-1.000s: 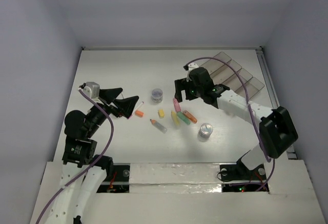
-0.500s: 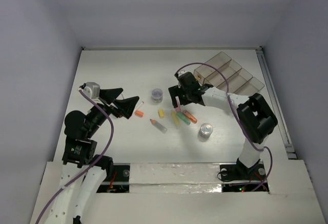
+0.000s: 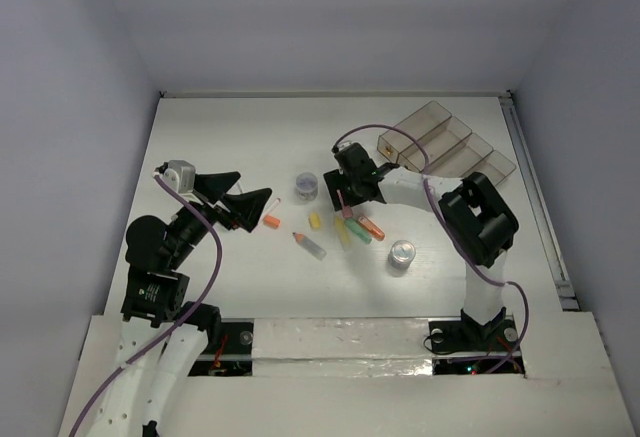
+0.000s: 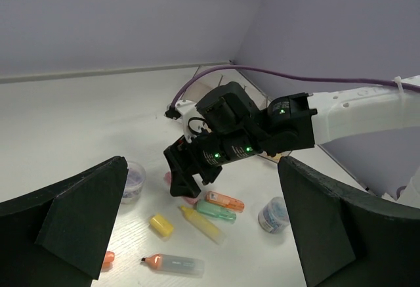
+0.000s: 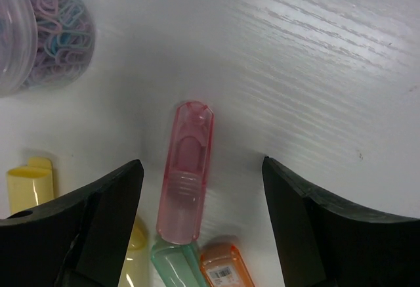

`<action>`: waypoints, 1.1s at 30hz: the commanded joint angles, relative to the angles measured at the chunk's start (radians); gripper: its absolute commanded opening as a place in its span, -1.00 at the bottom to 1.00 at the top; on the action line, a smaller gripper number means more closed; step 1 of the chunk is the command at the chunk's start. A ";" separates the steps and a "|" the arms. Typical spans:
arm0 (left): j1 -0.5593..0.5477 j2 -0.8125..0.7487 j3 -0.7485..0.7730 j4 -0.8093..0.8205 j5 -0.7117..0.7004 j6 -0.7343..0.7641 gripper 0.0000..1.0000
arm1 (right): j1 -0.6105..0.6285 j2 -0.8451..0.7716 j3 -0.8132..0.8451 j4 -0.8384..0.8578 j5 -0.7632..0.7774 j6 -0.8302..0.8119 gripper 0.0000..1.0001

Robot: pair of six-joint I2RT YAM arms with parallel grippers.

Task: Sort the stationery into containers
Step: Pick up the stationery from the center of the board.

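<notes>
Four bins (image 3: 428,117); two tins (image 3: 307,186) (image 3: 402,255); five markers (image 3: 345,204); two small bits (image 3: 315,221) (image 3: 271,222).

You see the pink marker (image 5: 186,172) lying flat, one end against the green marker (image 5: 176,266); 4 joined smoky bins (image 3: 428,120) stand well apart, far right.

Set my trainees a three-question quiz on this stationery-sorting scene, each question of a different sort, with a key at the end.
1. True or false: the right claw straddles the pink marker.
2. What fills the round tin near that marker?
3. The left claw is: A open and empty; B shut on a marker; C out of view.
Key: 1 true; 2 coloured paper clips; 3 A.
</notes>
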 commanded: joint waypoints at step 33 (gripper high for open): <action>-0.006 0.007 -0.012 0.062 0.045 0.032 0.98 | -0.018 -0.096 0.173 0.051 0.190 -0.045 -0.78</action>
